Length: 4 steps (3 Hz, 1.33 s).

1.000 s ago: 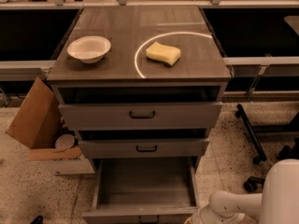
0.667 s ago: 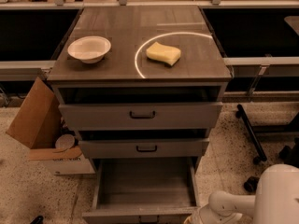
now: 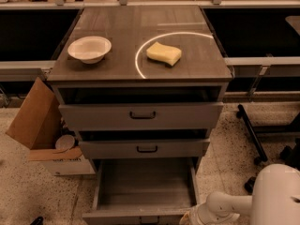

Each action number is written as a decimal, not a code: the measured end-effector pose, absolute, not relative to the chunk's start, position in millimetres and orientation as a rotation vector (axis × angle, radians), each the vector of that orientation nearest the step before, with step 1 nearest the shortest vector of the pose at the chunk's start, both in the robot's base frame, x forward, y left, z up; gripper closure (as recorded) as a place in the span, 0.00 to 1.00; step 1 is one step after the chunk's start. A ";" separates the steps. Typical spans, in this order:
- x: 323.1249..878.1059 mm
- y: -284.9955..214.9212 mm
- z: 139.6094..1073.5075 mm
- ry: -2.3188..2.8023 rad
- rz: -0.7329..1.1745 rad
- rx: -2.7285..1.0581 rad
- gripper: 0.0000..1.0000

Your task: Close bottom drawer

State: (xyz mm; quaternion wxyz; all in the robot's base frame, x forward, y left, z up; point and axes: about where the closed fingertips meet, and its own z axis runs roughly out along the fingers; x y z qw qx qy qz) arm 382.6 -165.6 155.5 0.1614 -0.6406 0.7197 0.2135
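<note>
Speckled floor (image 3: pixel 28 191), open bottom drawer (image 3: pixel 143 184), hand (image 3: pixel 188 218) front-right

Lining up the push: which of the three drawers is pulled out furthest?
The bottom drawer, its whole interior exposed; the gripper sits beside its front right corner.

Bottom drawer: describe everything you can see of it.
The bottom drawer is the lowest of three in the grey wood-grain cabinet. It stands pulled far out, level, and shows a plain grey box interior with nothing in it. Its front panel runs along the picture's lower edge and is partly cut off. The gripper sits low by the drawer's front right corner. Whether it touches the drawer cannot be told.
</note>
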 end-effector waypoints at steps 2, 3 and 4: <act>420.9 -162.3 141.9 2.060 0.436 -1.766 1.00; 420.9 -162.3 141.9 2.060 0.436 -1.766 1.00; 428.2 -161.0 137.6 2.049 0.422 -1.765 1.00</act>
